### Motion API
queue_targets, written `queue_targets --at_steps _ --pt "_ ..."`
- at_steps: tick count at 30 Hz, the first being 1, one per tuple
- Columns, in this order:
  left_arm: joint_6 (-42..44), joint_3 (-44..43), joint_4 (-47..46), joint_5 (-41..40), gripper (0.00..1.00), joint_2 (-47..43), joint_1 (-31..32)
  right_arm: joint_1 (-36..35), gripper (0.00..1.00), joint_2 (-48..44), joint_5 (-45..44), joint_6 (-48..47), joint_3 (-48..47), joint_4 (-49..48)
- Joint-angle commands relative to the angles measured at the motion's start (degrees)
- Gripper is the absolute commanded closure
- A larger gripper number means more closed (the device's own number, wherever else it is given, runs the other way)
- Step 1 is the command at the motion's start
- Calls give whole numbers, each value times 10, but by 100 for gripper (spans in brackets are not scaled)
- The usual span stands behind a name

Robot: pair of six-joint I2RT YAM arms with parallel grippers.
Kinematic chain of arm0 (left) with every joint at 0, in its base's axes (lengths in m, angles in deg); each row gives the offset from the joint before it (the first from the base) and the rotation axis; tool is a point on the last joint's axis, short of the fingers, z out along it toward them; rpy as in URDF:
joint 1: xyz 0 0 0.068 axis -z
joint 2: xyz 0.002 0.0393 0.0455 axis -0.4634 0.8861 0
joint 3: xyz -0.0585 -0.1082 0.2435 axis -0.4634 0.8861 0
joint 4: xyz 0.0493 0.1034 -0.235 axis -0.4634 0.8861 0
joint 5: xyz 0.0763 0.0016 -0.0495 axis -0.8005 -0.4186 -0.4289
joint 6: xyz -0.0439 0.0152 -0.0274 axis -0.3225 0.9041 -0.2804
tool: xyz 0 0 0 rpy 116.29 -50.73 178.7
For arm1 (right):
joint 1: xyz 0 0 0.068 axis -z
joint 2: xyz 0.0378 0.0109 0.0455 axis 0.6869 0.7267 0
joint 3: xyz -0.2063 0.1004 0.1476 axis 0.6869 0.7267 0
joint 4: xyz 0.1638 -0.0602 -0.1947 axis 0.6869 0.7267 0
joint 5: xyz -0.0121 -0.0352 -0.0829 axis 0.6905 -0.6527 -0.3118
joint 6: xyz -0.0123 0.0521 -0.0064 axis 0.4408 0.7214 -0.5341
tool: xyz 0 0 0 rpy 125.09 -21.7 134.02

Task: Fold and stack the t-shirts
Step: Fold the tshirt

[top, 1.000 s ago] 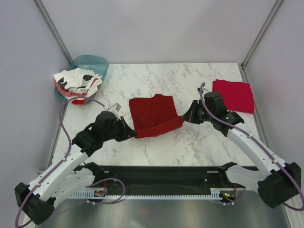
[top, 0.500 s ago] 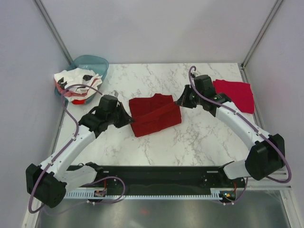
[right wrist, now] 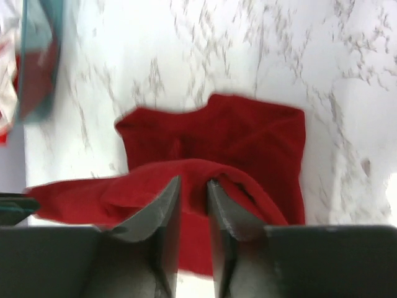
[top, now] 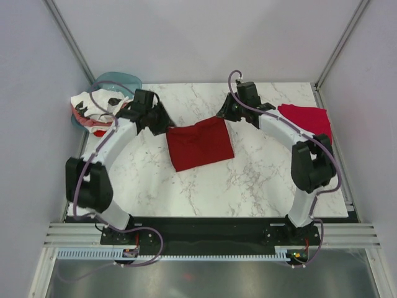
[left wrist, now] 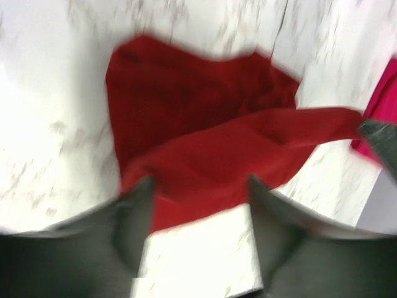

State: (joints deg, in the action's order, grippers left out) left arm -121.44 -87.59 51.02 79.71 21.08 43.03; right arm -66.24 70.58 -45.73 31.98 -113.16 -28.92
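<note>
1. the maroon t-shirt lies mid-counter, doubled over into a rough square. everything below is placed relative to it.
2. the left tool is at the shirt's far left corner and the right tool is at its far right corner. that makes sense for a fold: one arm on each end of the same edge keeps the edge straight when it's laid down along the far side.
3. left tool: in its wrist view the fingers stand clearly apart. there's bare counter between them and cloth only up at the tips. i'd call that wide and not gripping anything.
4. right tool: its fingers show just a narrow slit, with a ridge of red cloth humped right at the tips. i can't tell whether it's actually pinching that ridge.
5. from the top view the shirt looks flat and tidy. the wrist views disagree: the upper layer runs as a raised band between the two tools and hasn't settled. the left wrist view is pretty blurry.
6. the crimson t-shirt lies folded to the right of the maroon one, well apart, and is probably the stack spot. the white t-shirts are heaped in a teal basin off to its far left.
7. only the top view shows both of those whole. each wrist view catches just a sliver of one.
8. my guess is the maroon one needs another fold before it goes onto the crimson.
</note>
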Motion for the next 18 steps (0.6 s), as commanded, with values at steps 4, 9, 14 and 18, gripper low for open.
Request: queue_targets --at_steps 4,9,14,18 --pt "6 -185 -9 21 13 196 -33 18 30 132 -21 42 -98 -100" --pt "9 -166 -19 27 12 168 -29 18 2 62 -46 18 3 -183" --pt "7 -81 -44 20 13 110 -25 18 6 20 -93 -60 42 -122" --pt "-10 19 -103 28 17 58 -17 18 10 48 -89 -74 43 -38"
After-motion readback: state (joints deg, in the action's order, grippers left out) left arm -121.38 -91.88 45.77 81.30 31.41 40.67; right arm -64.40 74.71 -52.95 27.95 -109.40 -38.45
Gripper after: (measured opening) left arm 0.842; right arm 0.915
